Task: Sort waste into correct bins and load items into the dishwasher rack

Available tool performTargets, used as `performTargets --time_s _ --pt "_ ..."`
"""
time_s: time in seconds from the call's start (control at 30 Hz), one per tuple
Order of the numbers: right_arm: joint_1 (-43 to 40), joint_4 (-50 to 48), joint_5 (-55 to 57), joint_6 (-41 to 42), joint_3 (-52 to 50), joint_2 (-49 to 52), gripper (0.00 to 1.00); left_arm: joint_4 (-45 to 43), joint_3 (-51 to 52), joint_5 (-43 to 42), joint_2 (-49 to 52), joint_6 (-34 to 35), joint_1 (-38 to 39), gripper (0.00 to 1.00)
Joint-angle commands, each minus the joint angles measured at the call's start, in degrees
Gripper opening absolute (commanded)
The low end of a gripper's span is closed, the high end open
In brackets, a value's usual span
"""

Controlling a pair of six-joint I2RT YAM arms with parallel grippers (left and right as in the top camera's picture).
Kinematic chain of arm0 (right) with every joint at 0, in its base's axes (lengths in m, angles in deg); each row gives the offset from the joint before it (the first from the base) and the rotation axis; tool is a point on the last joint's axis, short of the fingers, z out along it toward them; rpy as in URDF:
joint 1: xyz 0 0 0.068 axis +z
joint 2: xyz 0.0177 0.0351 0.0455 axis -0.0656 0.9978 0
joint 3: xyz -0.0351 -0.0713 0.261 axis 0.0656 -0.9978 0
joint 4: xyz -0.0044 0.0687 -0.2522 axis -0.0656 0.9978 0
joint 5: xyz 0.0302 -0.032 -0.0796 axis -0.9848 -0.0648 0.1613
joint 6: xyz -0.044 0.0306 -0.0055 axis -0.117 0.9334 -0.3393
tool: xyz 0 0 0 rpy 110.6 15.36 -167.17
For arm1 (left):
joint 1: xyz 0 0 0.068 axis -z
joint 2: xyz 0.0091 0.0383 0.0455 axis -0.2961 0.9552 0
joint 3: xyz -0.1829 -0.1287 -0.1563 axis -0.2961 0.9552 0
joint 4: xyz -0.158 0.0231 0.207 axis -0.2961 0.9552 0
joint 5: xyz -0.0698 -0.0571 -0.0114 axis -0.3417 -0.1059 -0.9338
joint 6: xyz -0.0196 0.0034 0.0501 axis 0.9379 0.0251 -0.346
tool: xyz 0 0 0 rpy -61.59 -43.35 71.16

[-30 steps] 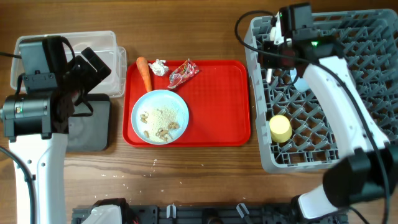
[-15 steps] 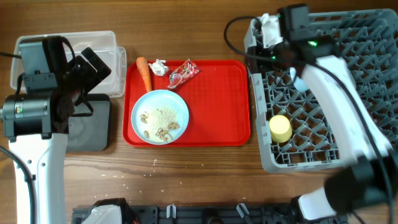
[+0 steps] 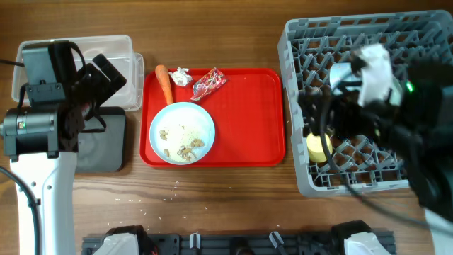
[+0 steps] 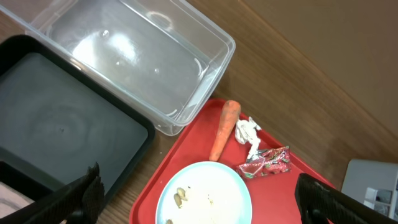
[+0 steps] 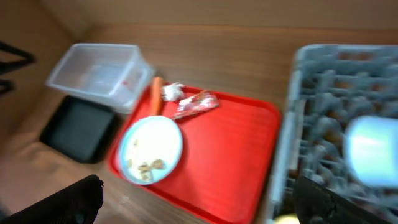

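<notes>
The red tray (image 3: 248, 120) is smooth, glossy plastic with a raised rim and rounded corners. It lies flat on the wood-grain tabletop (image 3: 226, 32). On the tray's left half sits the light blue plate (image 3: 202, 117), round and shallow. It carries beige, crumbly rice-like food scraps (image 3: 185, 132), and a few loose grains lie on the wood just off the tray's near edge.

Along the tray's far-left corner, three things lie side by side: the tapered orange carrot (image 3: 164, 83), the crumpled white tissue (image 3: 182, 76) and the crinkled, shiny red-and-white snack wrapper (image 3: 209, 83).

Left of the tray stand the clear tub (image 4: 137, 62), thin-walled with rounded corners, and the matte black tray (image 4: 56, 137), which is shallower, with its rim touching the tub. Right of the tray is the grey dishwasher rack (image 3: 297, 42), a square lattice of upright pegs. It holds the stubby, cylindrical yellow-green cup (image 3: 317, 145) on the side nearest the tray.

The left arm (image 3: 42, 127) stands folded left of the tray, with its wrist over the tub and the black tray. The left pincer (image 4: 198, 186) has its fingers spread wide apart.

The right arm (image 3: 382, 106) is a motion-blurred dark mass over the rack, right of the tray. In the blurred right wrist view, the right pincer (image 5: 199, 193) also has its fingers far apart, one at each lower corner.
</notes>
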Motion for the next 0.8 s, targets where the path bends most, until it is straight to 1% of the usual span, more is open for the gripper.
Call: performTargets --time_s 0.0,0.1,0.17,0.27,0.37,0.4,0.47,0.53,0.63,0.7,0.77 --pt "-0.2 0.6 10.3 -6.4 -0.3 -9.1 1.0 -0.1 -0.5 0.8 0.0 0.6 -0.2 1.0" --pt "-0.2 0.9 14.0 -6.8 -2.6 -14.7 1.0 -0.1 -0.5 0.8 0.0 0.6 -0.2 1.0" --pt "-0.2 -2.8 16.3 -6.8 -8.5 -19.5 1.0 -0.1 -0.5 0.8 0.0 0.6 -0.2 1.0" --pt "-0.2 -11.3 17.8 -7.2 -20.5 -26.1 1.0 -0.1 -0.5 0.8 0.0 0.6 -0.2 1.0" --pt "-0.2 -23.1 18.0 -7.0 -37.2 -31.3 1.0 -0.1 -0.5 0.8 0.0 0.6 -0.2 1.0" --pt "-0.2 -28.5 17.8 -7.0 -44.2 -33.2 1.0 -0.1 -0.5 0.8 0.0 0.6 -0.2 1.0" --pt "-0.2 -35.2 17.8 -7.0 -51.7 -34.9 1.0 -0.1 -0.5 0.8 0.0 0.6 -0.2 1.0" --pt "-0.3 -44.5 17.8 -6.6 -61.7 -37.5 1.0 -0.1 -0.5 0.8 0.0 0.6 -0.2 1.0" --pt "-0.6 -50.5 17.4 -6.3 -70.1 -41.9 1.0 -0.1 -0.5 0.8 0.0 0.6 -0.2 1.0" --pt "-0.6 -53.2 17.4 -4.0 -74.9 -46.3 1.0 -0.1 -0.5 0.8 0.0 0.6 -0.2 1.0" --pt "-0.6 -55.4 17.4 -4.0 -79.6 -51.5 1.0 -0.1 -0.5 0.8 0.0 0.6 -0.2 1.0"
